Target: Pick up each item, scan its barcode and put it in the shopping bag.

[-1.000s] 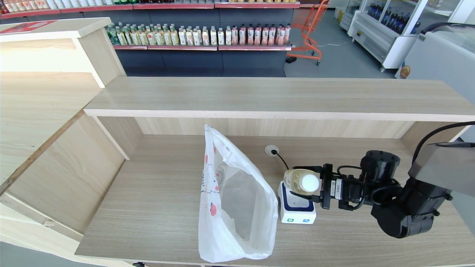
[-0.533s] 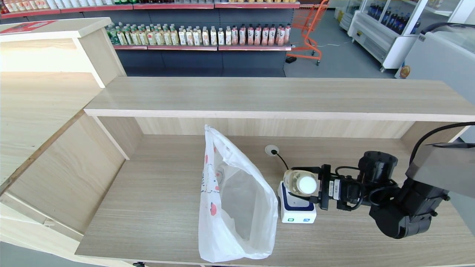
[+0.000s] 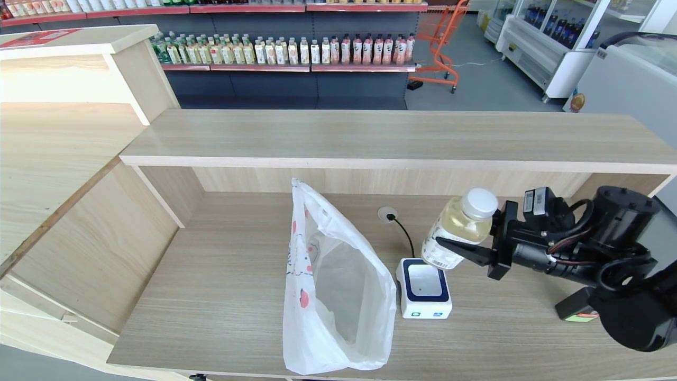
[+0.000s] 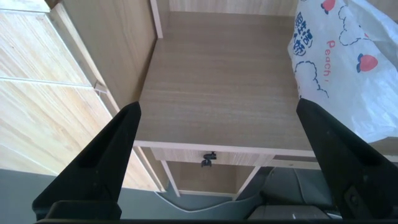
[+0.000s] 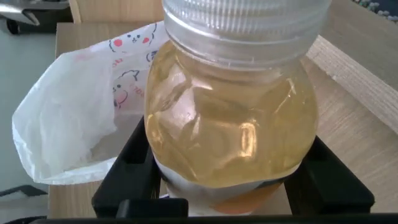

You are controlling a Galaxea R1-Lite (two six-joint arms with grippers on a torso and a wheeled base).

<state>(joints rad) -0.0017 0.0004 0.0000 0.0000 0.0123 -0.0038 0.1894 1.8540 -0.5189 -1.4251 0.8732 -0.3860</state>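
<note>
Head view: right gripper (image 3: pixel 449 238) clamped on bottle (image 3: pixel 459 219), tilted above scanner (image 3: pixel 424 286), toward its right. Bag (image 3: pixel 328 296) just left of scanner. Risk: slick round bottle may slip the grip, or catch the bag's rim going in.

We see a glossy black right arm (image 3: pixel 627 211), built of rounded drum-like joint housings, with black and reddish cables (image 3: pixel 568 248) looping between them and white barcode stickers (image 3: pixel 535 200) near the wrist, and the right gripper (image 3: pixel 447 228) and left gripper (image 4: pixel 219 106) both have flat, tapered black fingers (image 4: pixel 93 174).
</note>
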